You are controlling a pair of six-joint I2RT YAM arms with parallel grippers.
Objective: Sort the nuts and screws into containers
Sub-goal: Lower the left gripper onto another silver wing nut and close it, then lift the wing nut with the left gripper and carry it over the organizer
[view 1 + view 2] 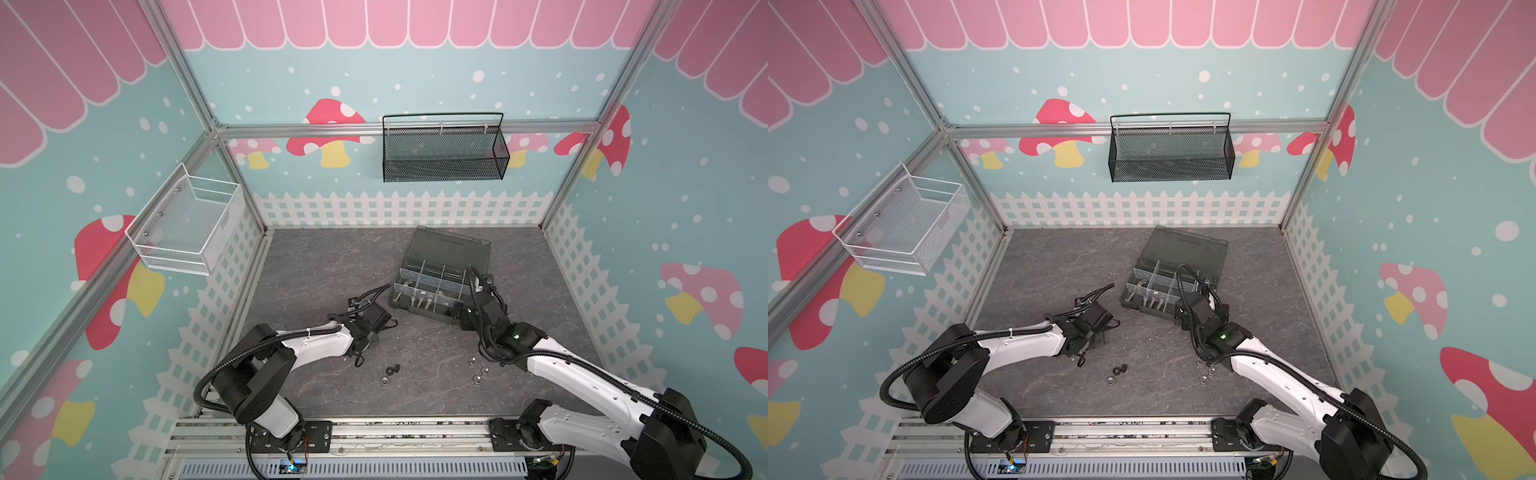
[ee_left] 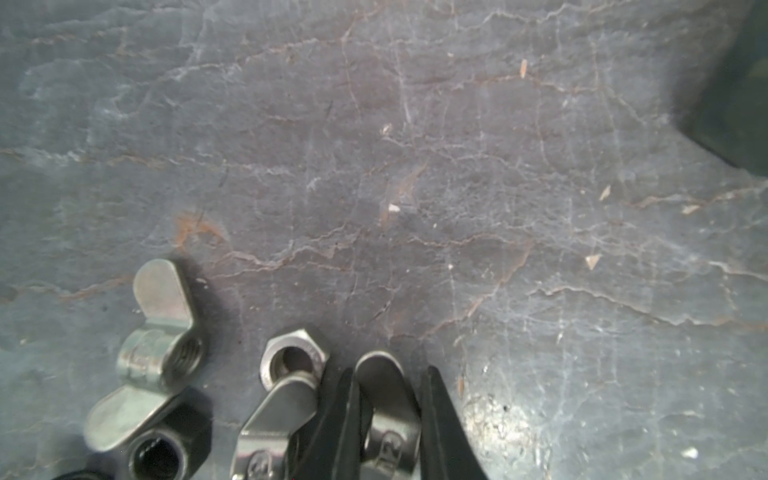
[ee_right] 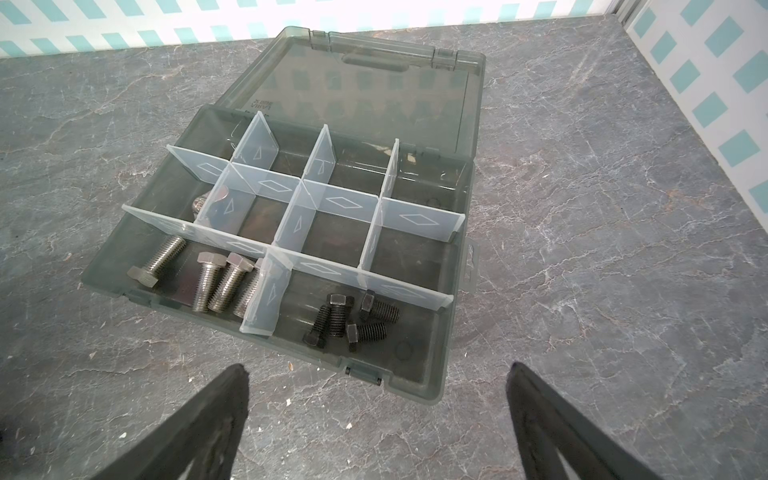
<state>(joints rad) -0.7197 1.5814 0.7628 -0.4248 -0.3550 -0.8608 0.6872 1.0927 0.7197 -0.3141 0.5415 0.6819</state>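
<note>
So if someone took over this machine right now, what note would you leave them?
Left gripper: shut on one wing of a silver wing nut on the table.
Right gripper: open, empty, in front of the organiser box.
Done: silver screws and black screws lie in separate front compartments.
Left: silver nuts and black nuts, loose on the table, to be put into compartments.

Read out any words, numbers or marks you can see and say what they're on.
"12", uncertain: stamped on the wing nut in the left gripper.
Unreadable, blurred: stamp on the neighbouring wing nut.
Unreadable, small: moulded lettering on the lid.
Diamonds and triangles: on the dividers.
</note>
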